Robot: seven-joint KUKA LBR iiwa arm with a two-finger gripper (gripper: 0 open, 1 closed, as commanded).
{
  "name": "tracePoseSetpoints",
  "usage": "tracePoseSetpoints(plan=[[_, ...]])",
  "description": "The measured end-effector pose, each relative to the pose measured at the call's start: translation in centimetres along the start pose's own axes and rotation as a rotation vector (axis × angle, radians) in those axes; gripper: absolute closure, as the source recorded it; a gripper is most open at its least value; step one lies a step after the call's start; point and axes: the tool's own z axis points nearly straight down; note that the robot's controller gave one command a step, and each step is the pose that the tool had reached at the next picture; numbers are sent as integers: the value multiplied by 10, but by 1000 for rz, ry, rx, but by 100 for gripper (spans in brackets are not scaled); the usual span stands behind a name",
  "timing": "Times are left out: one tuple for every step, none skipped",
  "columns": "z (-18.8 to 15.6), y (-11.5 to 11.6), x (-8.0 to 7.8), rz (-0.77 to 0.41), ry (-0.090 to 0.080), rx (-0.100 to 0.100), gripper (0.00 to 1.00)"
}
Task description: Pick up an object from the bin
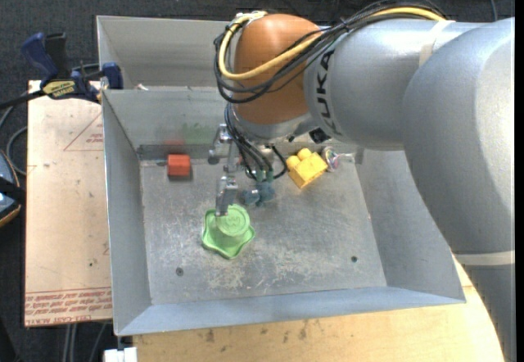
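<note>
1. Claw [244, 203] hangs low in the mid bin [123, 213], pointing down from under the arm's orange cover [270, 65]. It is prob. kept vertical so it can drop between loose bits w/o sweeping them aside.
2. Claw state: the two fingers [225, 198] look spread apart, w/ nothing clamped between them.
3. Nearest thing is a pale green plastic piece [228, 231], roundish, lying flat on the floor just near-side of the claw. The left finger's tip is at or on its far-left edge; can't tell if it touches.
4. The green piece isn't between the fingers: the claw sits a bit far & right of its centre. My read is that it needs a small shift toward the near side before closing, else one finger lands on top & tips or skids the piece.
5. Red block [178, 165] is far-left of the claw and well apart from it. Yellow brick [304, 168] is to the right, near the arm's underside. Both are clear of the green piece, so there's no crowding at the pick.
6. Progress: early, approach stage. Nothing lifted yet.
</note>
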Motion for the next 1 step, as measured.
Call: tracePoseSetpoints(plan=[[16,-13,14,50,-23,-4,0]])
